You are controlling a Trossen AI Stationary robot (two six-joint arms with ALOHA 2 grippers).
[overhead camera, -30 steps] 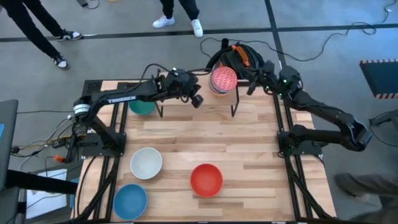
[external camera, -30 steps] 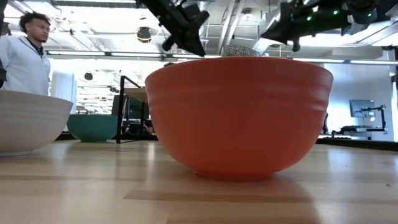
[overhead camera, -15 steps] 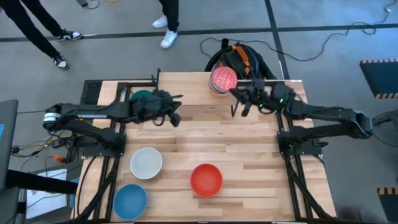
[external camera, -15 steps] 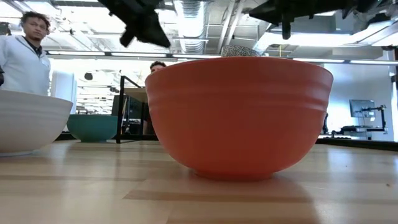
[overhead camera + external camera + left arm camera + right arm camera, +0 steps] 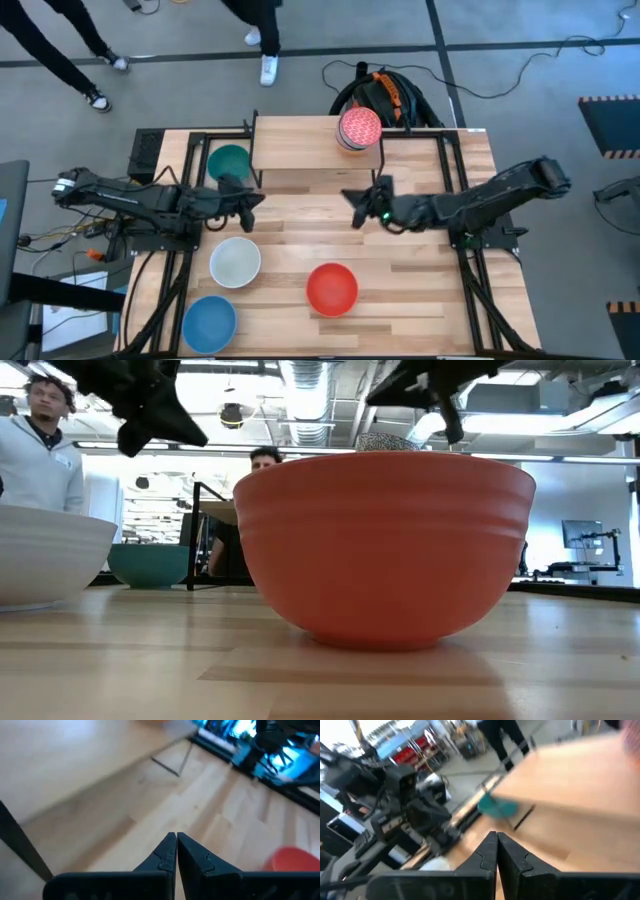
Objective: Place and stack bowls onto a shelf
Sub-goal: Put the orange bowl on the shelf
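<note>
You're in a robotics lab: exposed ceiling ducts (image 5: 310, 382), monitor (image 5: 581, 534), floor cables (image 5: 520, 70), people (image 5: 40, 455) standing beyond the worktop (image 5: 420, 250).

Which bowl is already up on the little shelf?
The pink speckled bowl. It sits on the shelf, at its right end. The green, cream-white, red and blue bowls are all on the table.

Black-orange backpack (image 5: 385, 92) on floor; person (image 5: 40, 455) beyond table.

The pink speckled bowl (image 5: 359, 128) sits stacked on the wooden shelf (image 5: 300, 150). The green bowl (image 5: 228, 161) rests beside it; cream-white (image 5: 235, 262), red (image 5: 331, 288) and blue (image 5: 209, 323) bowls stand upright nearer the front.
</note>
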